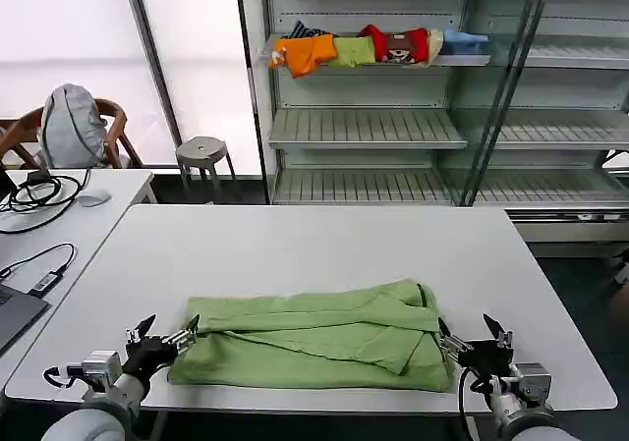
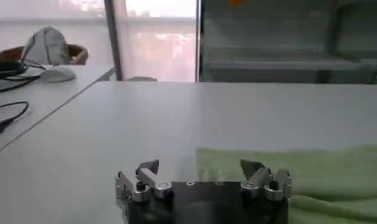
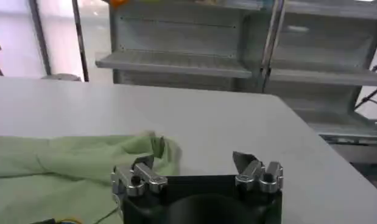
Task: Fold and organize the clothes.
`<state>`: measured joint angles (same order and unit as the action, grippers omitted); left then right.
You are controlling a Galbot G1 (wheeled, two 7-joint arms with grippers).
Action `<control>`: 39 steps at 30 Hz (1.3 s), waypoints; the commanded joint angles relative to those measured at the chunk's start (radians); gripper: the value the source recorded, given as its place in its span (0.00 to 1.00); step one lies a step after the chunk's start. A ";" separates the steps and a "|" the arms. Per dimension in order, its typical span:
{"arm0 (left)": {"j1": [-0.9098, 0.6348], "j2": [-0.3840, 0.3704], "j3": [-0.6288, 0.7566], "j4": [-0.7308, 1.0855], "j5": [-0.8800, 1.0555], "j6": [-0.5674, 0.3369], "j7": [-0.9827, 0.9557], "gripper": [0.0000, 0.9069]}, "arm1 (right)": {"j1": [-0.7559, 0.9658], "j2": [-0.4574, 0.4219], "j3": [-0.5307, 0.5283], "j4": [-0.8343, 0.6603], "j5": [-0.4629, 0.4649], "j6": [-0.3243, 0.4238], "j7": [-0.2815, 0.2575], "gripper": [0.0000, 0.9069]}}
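On the table (image 1: 295,240) lies the green shirt (image 1: 314,338), seemingly folded lengthwise, between released left hand (image 1: 167,330) and right hand (image 1: 464,335)

The left gripper (image 2: 200,167) sat low over the table (image 2: 176,115), its fingers spread apart, one fingertip (image 2: 252,165) at the left edge of the green shirt (image 2: 316,176). The shirt lay flat on the table beside the gripper. To the left of the table stood a second table (image 2: 30,103) with cables (image 2: 11,68), and shelving (image 2: 285,42) rose behind.
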<state>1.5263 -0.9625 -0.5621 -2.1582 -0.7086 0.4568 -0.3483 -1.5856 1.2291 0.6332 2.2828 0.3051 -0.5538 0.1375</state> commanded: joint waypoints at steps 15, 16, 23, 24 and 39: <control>-0.081 -0.040 0.171 0.071 -0.006 -0.050 -0.128 1.00 | -0.057 0.021 0.017 0.029 -0.090 0.021 -0.009 1.00; -0.078 -0.039 0.171 0.072 -0.003 -0.050 -0.128 1.00 | -0.057 0.021 0.017 0.029 -0.091 0.021 -0.010 1.00; -0.077 -0.036 0.171 0.084 0.011 -0.042 -0.134 1.00 | -0.057 0.027 0.004 0.027 -0.108 0.027 -0.011 1.00; -0.073 -0.034 0.173 0.082 0.018 -0.035 -0.134 1.00 | -0.058 0.027 0.002 0.026 -0.111 0.029 -0.011 1.00; -0.060 -0.036 0.205 0.081 0.073 -0.019 -0.103 0.02 | -0.060 0.030 -0.010 0.023 -0.126 0.034 -0.012 1.00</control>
<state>1.4637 -0.9948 -0.3730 -2.0877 -0.6577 0.4253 -0.4568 -1.6432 1.2582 0.6245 2.3061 0.1843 -0.5205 0.1256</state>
